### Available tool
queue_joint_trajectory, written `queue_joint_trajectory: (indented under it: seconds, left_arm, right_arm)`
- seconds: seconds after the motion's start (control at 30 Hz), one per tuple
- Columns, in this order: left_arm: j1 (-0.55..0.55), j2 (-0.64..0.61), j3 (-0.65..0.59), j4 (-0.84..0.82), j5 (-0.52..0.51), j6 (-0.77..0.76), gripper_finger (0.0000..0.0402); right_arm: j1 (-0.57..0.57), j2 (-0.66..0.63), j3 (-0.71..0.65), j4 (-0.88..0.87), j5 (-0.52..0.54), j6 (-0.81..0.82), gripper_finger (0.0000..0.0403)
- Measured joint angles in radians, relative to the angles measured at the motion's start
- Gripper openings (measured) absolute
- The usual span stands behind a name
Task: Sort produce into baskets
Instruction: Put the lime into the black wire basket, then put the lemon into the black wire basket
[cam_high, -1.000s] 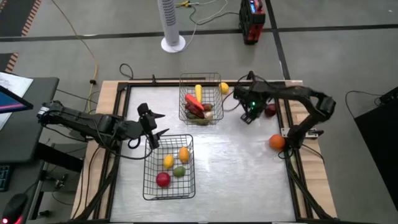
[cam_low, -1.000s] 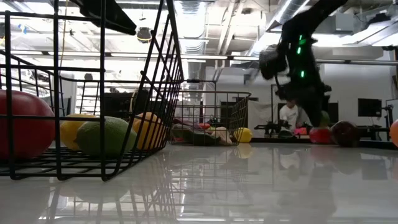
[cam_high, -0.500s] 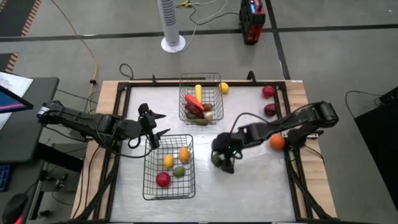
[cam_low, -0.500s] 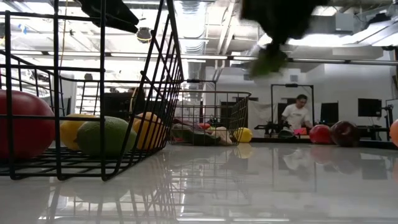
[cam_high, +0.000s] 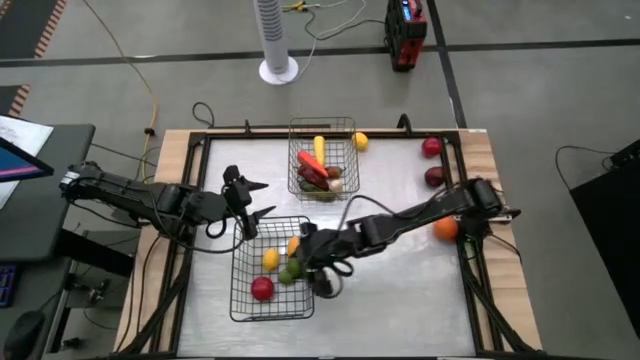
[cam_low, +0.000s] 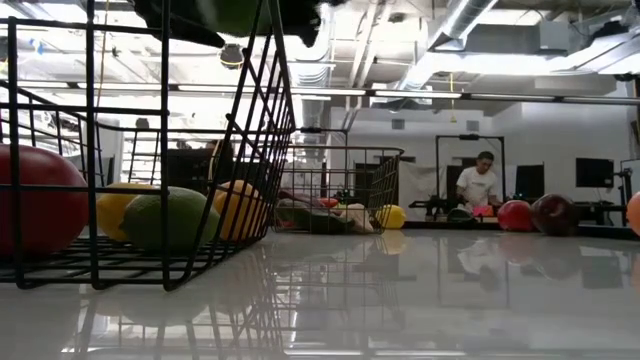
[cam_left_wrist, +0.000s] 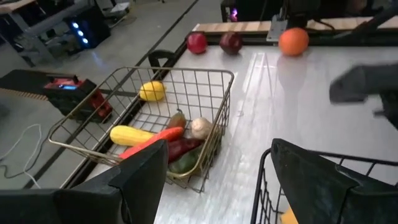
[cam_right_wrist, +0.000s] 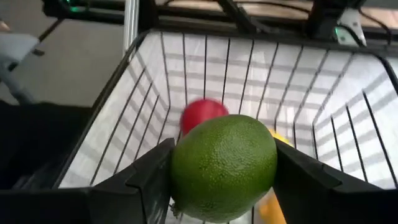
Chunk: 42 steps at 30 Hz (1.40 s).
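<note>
My right gripper (cam_high: 308, 260) is shut on a green lime (cam_right_wrist: 224, 167) above the near wire basket (cam_high: 240, 300). That basket holds a red apple (cam_right_wrist: 202, 112), a lemon (cam_high: 270, 258), an orange fruit (cam_high: 295, 245) and another lime (cam_high: 290, 273). The held lime also shows at the top of the low view (cam_low: 235, 12). My left gripper (cam_high: 258, 198) is open and empty at the near basket's far left corner. The far basket (cam_high: 345, 125) holds a carrot, a red pepper, a yellow piece and garlic. My right gripper pinches the lime by its two opposite sides (cam_right_wrist: 180, 168) between its two fingers (cam_right_wrist: 143, 180). The lime is lifted clear, over the inside of the near basket.
A lemon (cam_high: 360, 141) lies beside the far basket. A red apple (cam_high: 431, 147), a dark red apple (cam_high: 435, 177) and an orange (cam_high: 445, 228) lie along the table's right edge. The table's middle and near right are bare.
My right gripper has gone from the table's far right toward the left and near edge, carrying the green lime clear of the table, and now stands over the near basket. My left arm has kept still.
</note>
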Motion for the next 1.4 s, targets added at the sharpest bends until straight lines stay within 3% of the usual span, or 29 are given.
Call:
queue_joint_trajectory:
  seconds: [0.27, 0.47, 0.57, 0.73, 0.97, 1.2, 1.4]
  left_arm:
    - [0.000, -0.001, 0.000, -0.003, -0.008, 0.007, 0.0274]
    - [0.000, -0.001, 0.000, -0.005, -0.010, 0.007, 0.0274]
    - [0.000, -0.001, 0.000, -0.006, -0.009, 0.005, 0.0274]
    - [0.000, -0.001, 0.000, -0.007, -0.007, 0.001, 0.0274]
    - [0.000, -0.001, 0.000, -0.013, 0.001, -0.003, 0.0274]
    - [0.000, -0.001, 0.000, -0.014, 0.000, -0.003, 0.0274]
    - [0.000, -0.001, 0.000, -0.014, -0.005, -0.002, 0.0274]
  right_arm:
    - [-0.048, 0.148, 0.199, -0.259, -0.006, -0.016, 0.0290]
    - [-0.053, 0.133, 0.225, -0.302, 0.007, -0.016, 0.0333]
    - [-0.052, 0.095, 0.224, -0.348, 0.079, -0.020, 0.0341]
    - [-0.078, -0.009, 0.208, -0.582, 0.316, -0.023, 0.0334]
    - [-0.162, -0.208, 0.024, -0.659, 0.519, 0.008, 0.0326]
    - [-0.373, -0.408, -0.235, -0.501, 0.524, -0.011, 0.0325]
    - [-0.615, -0.481, -0.426, -0.355, 0.509, -0.101, 0.0325]
